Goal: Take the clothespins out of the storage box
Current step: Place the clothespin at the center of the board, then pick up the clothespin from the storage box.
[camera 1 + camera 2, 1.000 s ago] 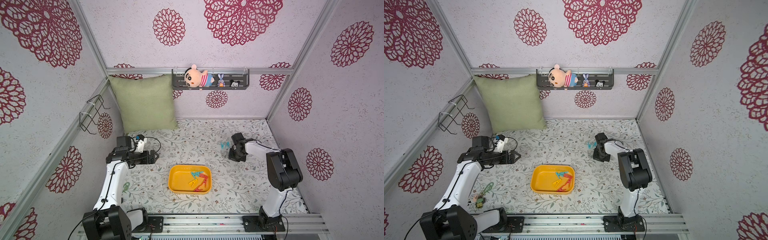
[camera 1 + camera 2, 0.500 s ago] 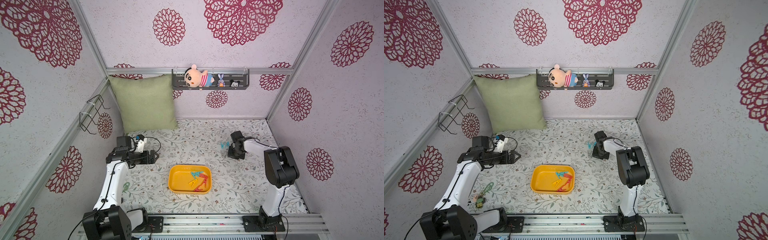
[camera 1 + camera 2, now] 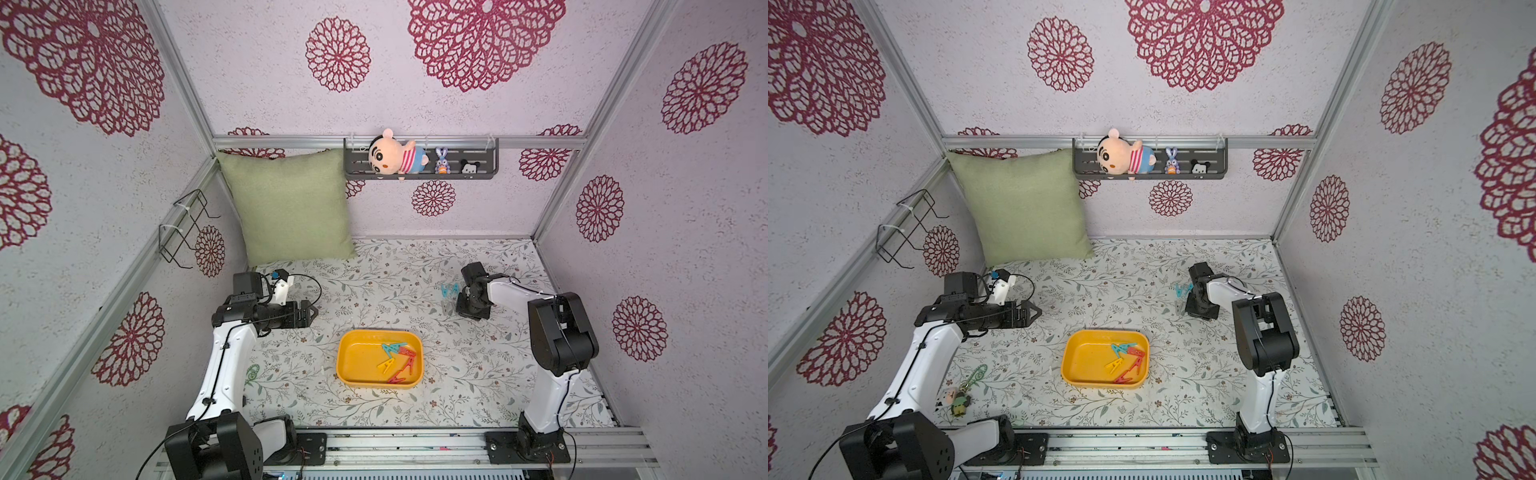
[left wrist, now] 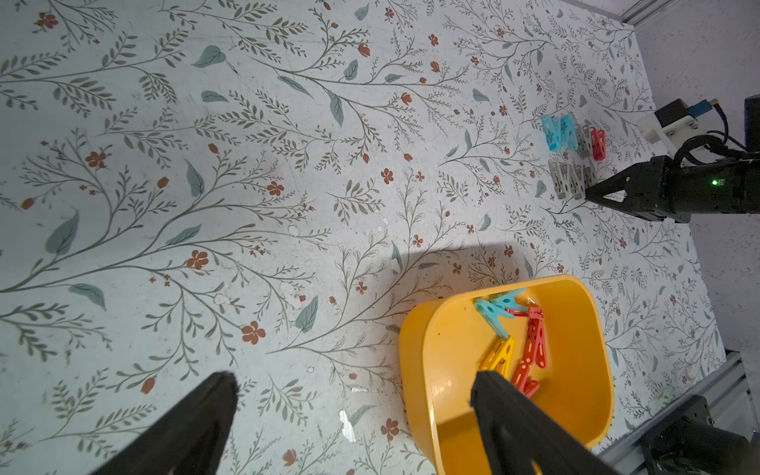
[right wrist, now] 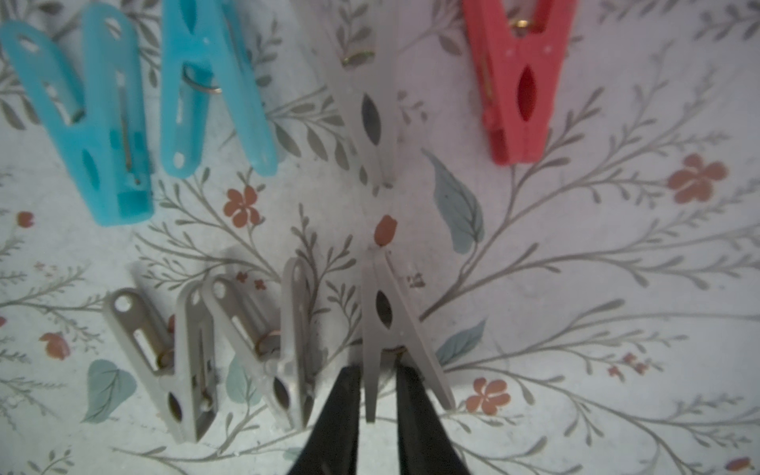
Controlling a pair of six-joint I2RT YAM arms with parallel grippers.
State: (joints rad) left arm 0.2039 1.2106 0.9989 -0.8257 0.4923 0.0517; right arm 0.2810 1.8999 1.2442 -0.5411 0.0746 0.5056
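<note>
The grey clothespin point(image 5: 377, 279) lies on the tabletop point(image 5: 575, 267) well apart from the storage box point(image 3: 357, 357), one leg between the right pincer's point(image 5: 376, 372) barely parted tips, so a skewed pull-back could drag it into its grey neighbours point(image 5: 288, 329); the left pincer point(image 4: 351, 380) gapes wide near the box, which holds more clothespins point(image 3: 397, 359).

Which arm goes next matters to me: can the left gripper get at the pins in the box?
Probably yes: the left gripper hovers open beside the box, which has no lid, and nothing stands between it and the pins.
</note>
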